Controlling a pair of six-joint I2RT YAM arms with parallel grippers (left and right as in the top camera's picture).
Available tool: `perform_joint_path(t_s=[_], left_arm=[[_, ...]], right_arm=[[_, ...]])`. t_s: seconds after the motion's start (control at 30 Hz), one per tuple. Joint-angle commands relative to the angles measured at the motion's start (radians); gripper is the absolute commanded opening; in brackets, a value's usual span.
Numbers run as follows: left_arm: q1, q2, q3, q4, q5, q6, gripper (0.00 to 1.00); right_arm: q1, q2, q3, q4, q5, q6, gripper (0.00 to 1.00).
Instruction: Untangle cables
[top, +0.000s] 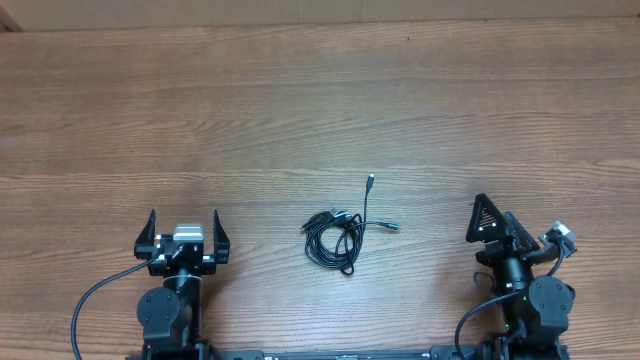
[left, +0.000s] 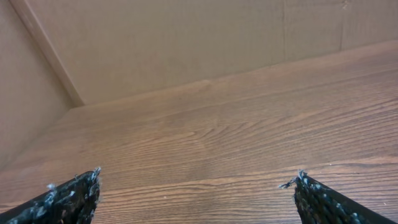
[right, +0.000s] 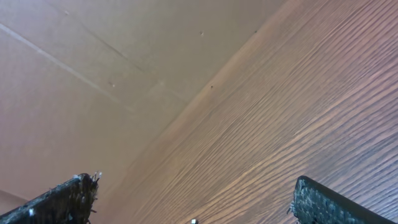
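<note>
The cables (top: 335, 238) lie as a small black coil of thin cords on the wooden table, midway between the two arms. One strand runs up to a silvery plug (top: 370, 181), and another plug end (top: 392, 226) points right. My left gripper (top: 185, 228) is open and empty, left of the coil and well apart from it. Its wrist view (left: 196, 177) shows only bare wood between the fingers. My right gripper (top: 484, 220) is open and empty, right of the coil and tilted. Its wrist view (right: 196, 180) shows no cords, only a tiny bright speck (right: 194, 221) at the bottom edge.
A brown cardboard wall (left: 186, 43) stands along the table's far edge and also shows in the right wrist view (right: 93, 74). The arm bases (top: 165, 310) (top: 530, 305) sit at the near edge, with thick black arm cables beside them.
</note>
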Motion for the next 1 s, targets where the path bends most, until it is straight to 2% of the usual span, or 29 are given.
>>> perform_joint_path(t_s=[0.0, 0.73, 0.9, 0.97], left_arm=[[-0.003, -0.008, -0.004, 0.002, -0.008, 0.015, 1.0], [-0.003, -0.008, -0.004, 0.002, -0.008, 0.015, 1.0], [-0.003, -0.008, -0.004, 0.002, -0.008, 0.015, 1.0], [-0.003, -0.008, -0.004, 0.002, -0.008, 0.015, 1.0]], right_arm=[[0.0, -0.002, 0.009, -0.006, -0.014, 0.015, 1.0], [0.0, -0.002, 0.009, 0.026, 0.068, 0.015, 1.0], [0.0, -0.002, 0.009, 0.053, 0.047, 0.044, 1.0], [0.0, -0.002, 0.009, 0.082, -0.005, -0.006, 1.0]])
